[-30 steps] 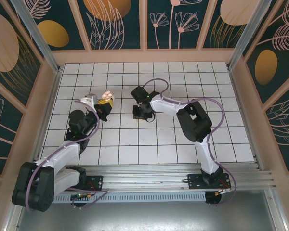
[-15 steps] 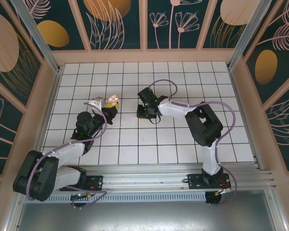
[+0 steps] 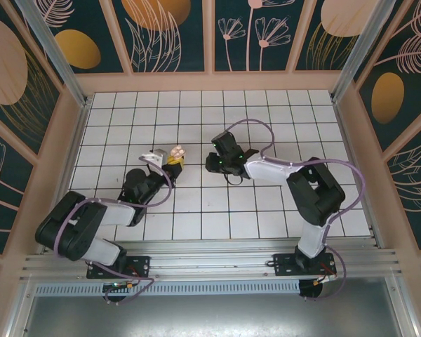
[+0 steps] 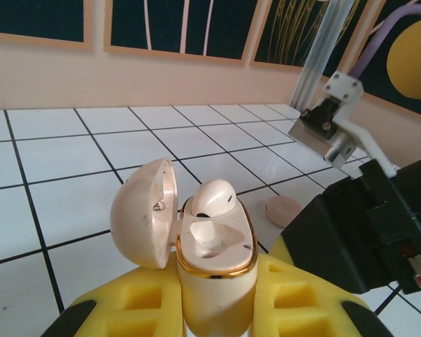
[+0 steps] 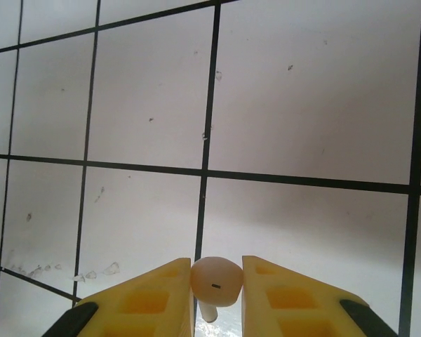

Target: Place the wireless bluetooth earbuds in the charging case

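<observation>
Pinching the loose earbud (image 5: pixel 215 282) by its rounded head, the right fingers (image 5: pixel 151 298) are nearly closed on it, and its short stem runs back between the yellow pads. That hold is small and on a curved surface, so I judge the bud could twist or pop free if the squeeze changes or the tip bumps anything. The left fingers (image 4: pixel 137 312) are clamped narrow on the base of the charging case (image 4: pixel 217 281), which stands upright with its lid (image 4: pixel 144 221) swung open to the left. A seated earbud (image 4: pixel 212 200) fills one well; the well beside it looks free. Both loads hang over the table (image 3: pixel 266 112), a little left of its middle, near each other but apart. A tilted approach could catch the gold rim, knock the seated earbud, or nudge the lid shut, and a hard push could tip the case in its pads. The right wrist body (image 4: pixel 365 232) crowds the case's right side. The small beige round shape behind the case is the loose earbud in the right fingertips, above the table
</observation>
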`<state>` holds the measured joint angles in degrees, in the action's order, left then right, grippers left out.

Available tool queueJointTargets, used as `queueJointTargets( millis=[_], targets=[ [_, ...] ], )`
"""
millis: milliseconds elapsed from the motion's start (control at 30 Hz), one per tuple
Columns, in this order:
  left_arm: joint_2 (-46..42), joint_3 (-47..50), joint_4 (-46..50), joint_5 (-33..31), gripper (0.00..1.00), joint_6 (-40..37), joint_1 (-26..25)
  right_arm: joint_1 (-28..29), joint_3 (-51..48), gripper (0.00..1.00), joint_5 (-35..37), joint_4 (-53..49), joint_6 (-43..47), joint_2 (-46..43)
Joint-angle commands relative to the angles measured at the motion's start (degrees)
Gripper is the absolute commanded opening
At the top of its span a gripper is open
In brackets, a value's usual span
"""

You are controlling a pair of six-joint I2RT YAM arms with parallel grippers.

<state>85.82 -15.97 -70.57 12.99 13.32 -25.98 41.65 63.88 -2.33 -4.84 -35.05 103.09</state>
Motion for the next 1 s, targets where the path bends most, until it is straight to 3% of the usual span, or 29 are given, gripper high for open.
queueJointTargets(
  millis=[0, 333, 600, 967],
  targets=[
    [3.35, 0.67, -9.69, 0.65, 0.04, -3.24, -1.12, -0.28, -2.76, 0.21, 2.51, 5.64, -0.99, -3.37],
    [9.25, 1.29, -19.04, 7.00, 0.05, -7.49, -1.59, 1.34, -12.57, 0.21, 5.76, 21.64, 0.27, -12.34],
    [9.90, 0.50, -19.49, 12.60, 0.06, -10.68, -1.71, 5.21, -15.25, 0.18, 9.11, 30.55, 6.92, -15.81],
    [8.92, -0.38, -16.01, 11.01, 0.06, -11.47, -1.79, 8.30, -18.56, 0.18, 11.80, 37.98, 12.18, -19.25]
  ],
)
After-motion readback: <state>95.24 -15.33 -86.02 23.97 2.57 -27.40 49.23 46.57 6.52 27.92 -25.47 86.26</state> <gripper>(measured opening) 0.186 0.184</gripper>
